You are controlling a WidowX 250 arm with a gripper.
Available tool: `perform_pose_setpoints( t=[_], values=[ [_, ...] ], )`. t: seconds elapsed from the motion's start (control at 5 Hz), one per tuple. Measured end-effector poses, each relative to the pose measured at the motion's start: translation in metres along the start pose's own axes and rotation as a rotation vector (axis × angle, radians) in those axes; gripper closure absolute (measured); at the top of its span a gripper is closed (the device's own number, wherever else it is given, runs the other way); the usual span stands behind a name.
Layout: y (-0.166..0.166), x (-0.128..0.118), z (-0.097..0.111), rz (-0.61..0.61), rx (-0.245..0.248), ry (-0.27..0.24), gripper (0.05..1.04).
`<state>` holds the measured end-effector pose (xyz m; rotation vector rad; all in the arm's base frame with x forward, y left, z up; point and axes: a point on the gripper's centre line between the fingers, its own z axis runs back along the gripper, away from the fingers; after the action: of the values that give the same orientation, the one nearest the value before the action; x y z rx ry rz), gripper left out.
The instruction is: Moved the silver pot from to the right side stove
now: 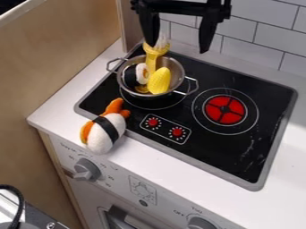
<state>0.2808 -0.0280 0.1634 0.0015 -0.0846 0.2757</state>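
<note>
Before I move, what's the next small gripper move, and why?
Probably lower the open gripper toward the silver pot: the pot sits off the red burner, and the yellow brush sticking up looks close to one finger.

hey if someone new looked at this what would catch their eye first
Probably the bright red burner on the right of the black stovetop. Next, the silver pot at the back left, with a yellow corn-like toy inside. The open black end effector hangs above, at the top edge.
</note>
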Motion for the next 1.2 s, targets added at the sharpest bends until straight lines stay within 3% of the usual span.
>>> perform_pose_setpoints(
  t=[0.2,0.4,0.6,0.8,1.2],
  values=[
    [0.000,-0.002,-0.009,-0.004,0.004,0.026,0.085],
    [-0.009,0.006,-0.029,-0.096,-0.039,-0.002,0.085],
    [-0.009,0.009,-0.035,-0.197,-0.026,0.000,0.085],
    [-0.009,0.015,-0.041,-0.271,-0.047,-0.012,0.085],
    [0.000,0.019,-0.068,-0.326,-0.027,-0.085,0.084]
  ],
)
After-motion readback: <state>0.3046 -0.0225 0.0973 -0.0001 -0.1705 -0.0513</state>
